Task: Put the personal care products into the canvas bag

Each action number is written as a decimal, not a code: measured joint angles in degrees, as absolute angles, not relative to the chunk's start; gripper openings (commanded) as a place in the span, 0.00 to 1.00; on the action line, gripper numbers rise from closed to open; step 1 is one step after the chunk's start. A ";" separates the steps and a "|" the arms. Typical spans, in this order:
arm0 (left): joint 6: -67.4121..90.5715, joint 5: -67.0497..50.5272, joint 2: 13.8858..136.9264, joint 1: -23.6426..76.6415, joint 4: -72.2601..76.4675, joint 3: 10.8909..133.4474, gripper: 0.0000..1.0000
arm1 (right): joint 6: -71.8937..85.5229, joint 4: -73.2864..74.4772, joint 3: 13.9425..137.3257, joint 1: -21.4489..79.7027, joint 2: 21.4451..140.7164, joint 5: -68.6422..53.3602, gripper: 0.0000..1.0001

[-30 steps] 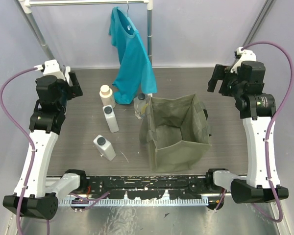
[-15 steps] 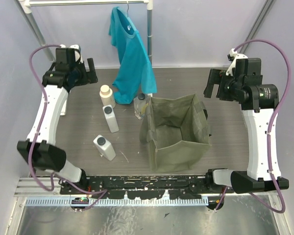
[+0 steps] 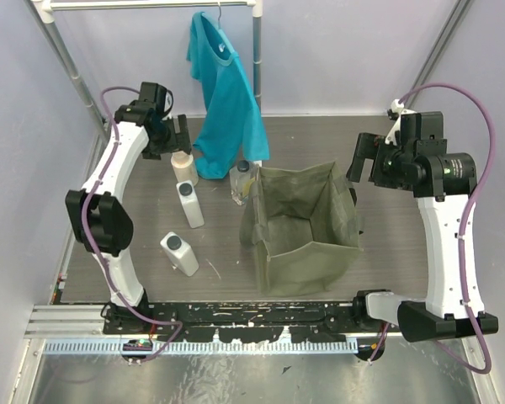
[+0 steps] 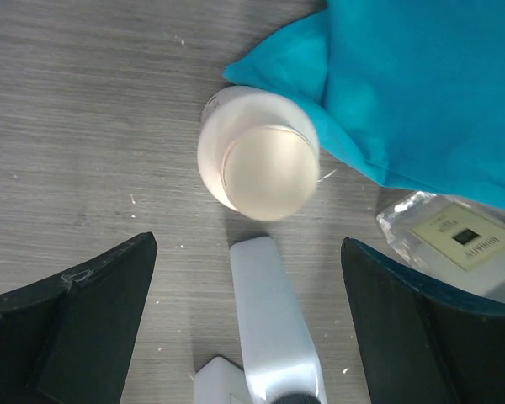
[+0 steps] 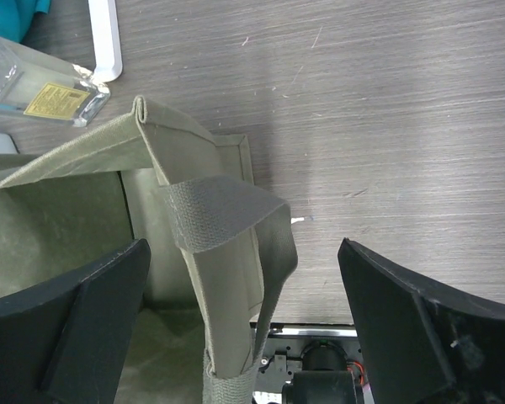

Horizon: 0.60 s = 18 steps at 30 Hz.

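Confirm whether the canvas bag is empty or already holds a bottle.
Empty, as far as visible: the canvas bag stands open, and the top view shows only bare olive fabric inside.

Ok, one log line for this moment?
left claw: open, above beige-capped bottle | right claw: open, above canvas bag edge | bag contents: none visible

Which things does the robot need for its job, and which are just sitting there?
For the job:
beige-capped white bottle
far grey-capped bottle
near grey-capped bottle
clear bottle
canvas bag

Just there:
teal T-shirt
clothes rail
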<state>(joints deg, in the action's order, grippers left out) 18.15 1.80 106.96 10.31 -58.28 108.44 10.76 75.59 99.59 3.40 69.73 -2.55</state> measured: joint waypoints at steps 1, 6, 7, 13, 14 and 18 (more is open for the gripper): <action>18.44 2.00 108.44 10.31 -58.19 108.62 0.98 | 10.79 75.64 99.42 3.53 69.76 -2.63 1.00; 19.59 3.86 112.33 10.31 -58.13 108.60 0.98 | 10.94 76.25 99.24 3.95 69.76 -2.63 1.00; 19.64 4.12 112.77 10.31 -58.11 108.64 0.98 | 10.94 76.34 99.04 4.01 69.76 -2.61 1.00; 19.97 4.10 117.19 10.46 -57.08 110.19 0.98 | 11.42 76.36 97.01 4.54 70.28 -2.24 1.00; 20.01 3.70 117.54 10.46 -56.82 110.41 0.98 | 11.62 76.38 96.75 4.73 70.50 -2.17 1.00; 19.97 3.68 118.37 10.83 -55.48 110.52 0.96 | 12.47 76.29 96.25 5.41 71.48 -1.43 1.00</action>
<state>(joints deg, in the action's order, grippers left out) 19.97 3.68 118.37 10.83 -55.48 110.52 12.47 76.29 96.25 5.41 71.48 -1.43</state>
